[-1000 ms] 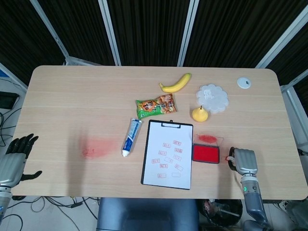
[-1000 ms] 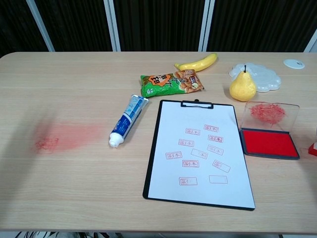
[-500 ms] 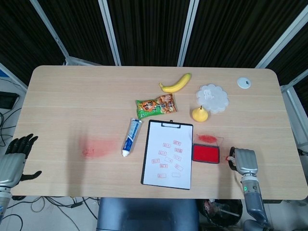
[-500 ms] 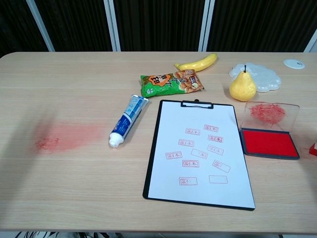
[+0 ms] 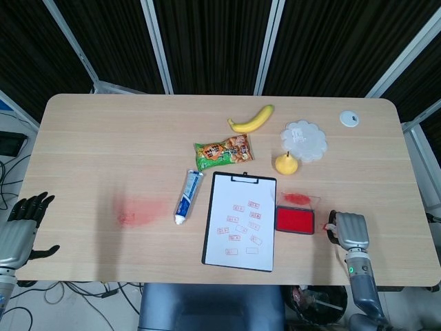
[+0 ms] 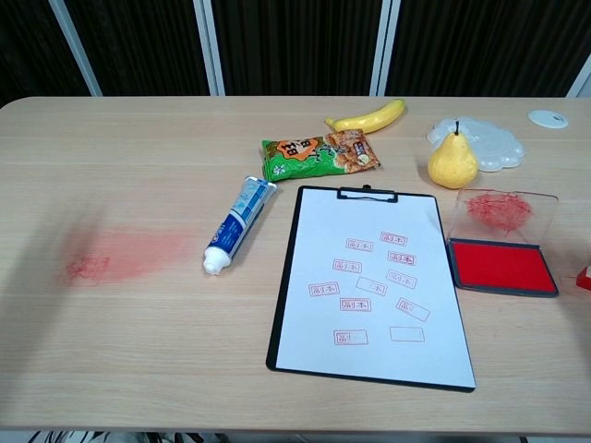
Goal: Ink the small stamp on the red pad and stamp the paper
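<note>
The paper on a black clipboard [image 5: 240, 221] [image 6: 374, 281] lies at the table's front middle and carries several red stamp marks. Just right of it the red ink pad [image 5: 295, 220] [image 6: 500, 266] sits open, its clear lid [image 6: 503, 212] smeared red. My right hand [image 5: 350, 231] rests at the front right, right of the pad, fingers curled around the small stamp [image 5: 328, 225]. The stamp's red end [image 6: 584, 277] shows at the chest view's right edge. My left hand [image 5: 21, 231] hangs off the table's front left corner, fingers spread, holding nothing.
A toothpaste tube [image 5: 187, 196] lies left of the clipboard; a snack bag [image 5: 224, 152], a banana [image 5: 252, 119], a pear [image 5: 286, 163] and a white scalloped dish [image 5: 304, 140] lie behind the clipboard. A small white disc [image 5: 349, 118] sits at the back right. A red ink smear [image 5: 138, 210] marks the table's left.
</note>
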Available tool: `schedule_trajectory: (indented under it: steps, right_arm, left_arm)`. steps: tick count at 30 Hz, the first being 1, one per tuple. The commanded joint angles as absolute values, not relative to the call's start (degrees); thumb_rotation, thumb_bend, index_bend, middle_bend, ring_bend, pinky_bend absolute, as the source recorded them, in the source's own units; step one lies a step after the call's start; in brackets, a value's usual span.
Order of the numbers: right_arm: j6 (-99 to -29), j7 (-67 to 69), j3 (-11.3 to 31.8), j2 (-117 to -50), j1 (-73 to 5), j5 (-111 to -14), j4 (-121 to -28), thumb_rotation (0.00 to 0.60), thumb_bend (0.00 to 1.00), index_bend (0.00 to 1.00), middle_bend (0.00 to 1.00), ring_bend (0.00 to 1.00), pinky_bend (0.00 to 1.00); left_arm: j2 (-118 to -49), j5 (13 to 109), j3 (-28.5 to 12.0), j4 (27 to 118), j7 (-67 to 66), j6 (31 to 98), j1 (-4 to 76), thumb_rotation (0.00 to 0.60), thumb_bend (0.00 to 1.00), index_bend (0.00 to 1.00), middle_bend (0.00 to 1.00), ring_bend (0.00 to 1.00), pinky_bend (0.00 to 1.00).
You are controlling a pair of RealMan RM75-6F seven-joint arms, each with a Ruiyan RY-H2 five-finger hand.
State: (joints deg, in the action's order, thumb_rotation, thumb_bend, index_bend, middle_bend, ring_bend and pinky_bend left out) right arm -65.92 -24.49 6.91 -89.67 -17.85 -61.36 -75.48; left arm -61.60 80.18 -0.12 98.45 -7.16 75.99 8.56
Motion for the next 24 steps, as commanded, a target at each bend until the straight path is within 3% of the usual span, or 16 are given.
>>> schedule_trajectory:
  steps: [1, 24]
  right_arm:
    - [-65.80, -24.64, 6.90, -89.57, -17.88, -61.23, -75.62, 0.600, 0.42, 0.59, 0.54, 0.73, 0.77]
    - [-65.34, -25.53, 6.79, -89.09, -18.11, -60.68, -76.22, 0.600, 0.42, 0.47, 0.44, 0.73, 0.77]
  left_arm:
    - [-61.59, 80.18, -0.12, 98.46, -7.17, 75.98, 8.55, 0.600, 0.02, 0.00, 0.00, 0.00, 0.00]
    - [-61.55, 80.25, -0.11, 98.44, -7.17, 75.98, 8.47, 0.600, 0.02, 0.00, 0.00, 0.00, 0.00]
